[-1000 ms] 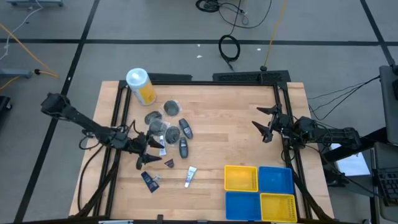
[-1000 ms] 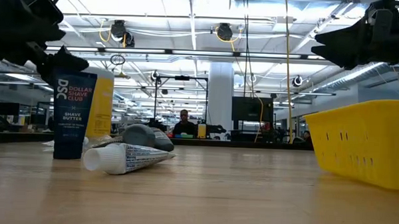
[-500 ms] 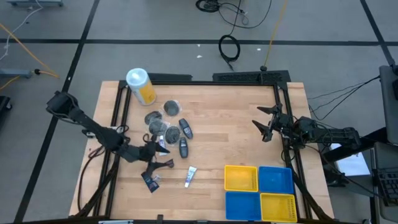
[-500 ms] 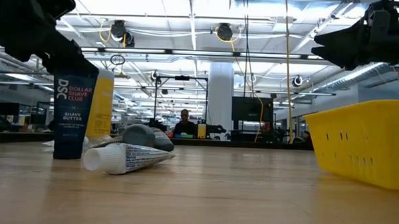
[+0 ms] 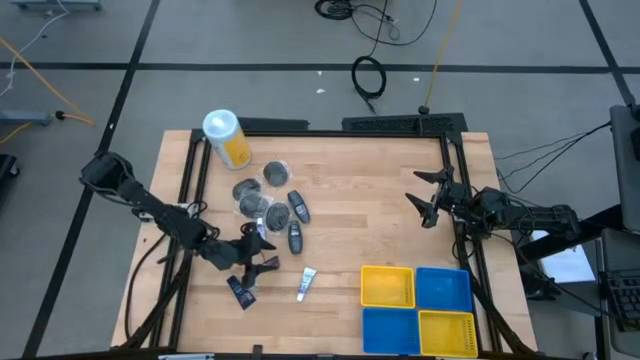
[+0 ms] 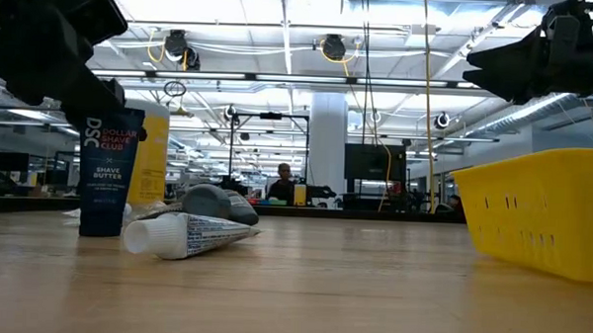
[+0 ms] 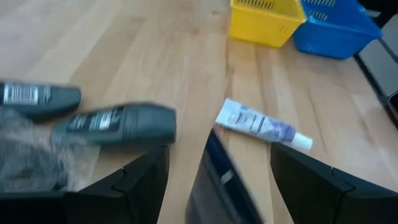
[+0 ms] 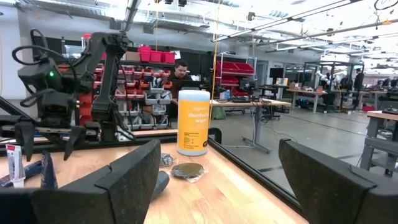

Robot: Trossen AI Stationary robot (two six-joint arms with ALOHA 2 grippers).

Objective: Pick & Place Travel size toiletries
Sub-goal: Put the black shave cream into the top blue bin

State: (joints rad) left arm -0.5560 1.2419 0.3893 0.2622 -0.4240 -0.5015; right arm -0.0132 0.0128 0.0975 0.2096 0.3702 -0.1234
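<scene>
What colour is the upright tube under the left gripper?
Dark blue tube with white lettering, clearest in the low view.

The left arm reaches in from the bench's left edge, bent low, its left pincer (image 5: 256, 256) tipped down near the front with fingers (image 7: 323, 186) partly open, seemingly holding nothing. The right arm waits at the right edge, its right pincer (image 5: 424, 199) raised, level and fully spread.

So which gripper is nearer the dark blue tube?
Left. The left gripper hangs open just above the dark blue tube; the right gripper waits open at the table's far right edge.
</scene>
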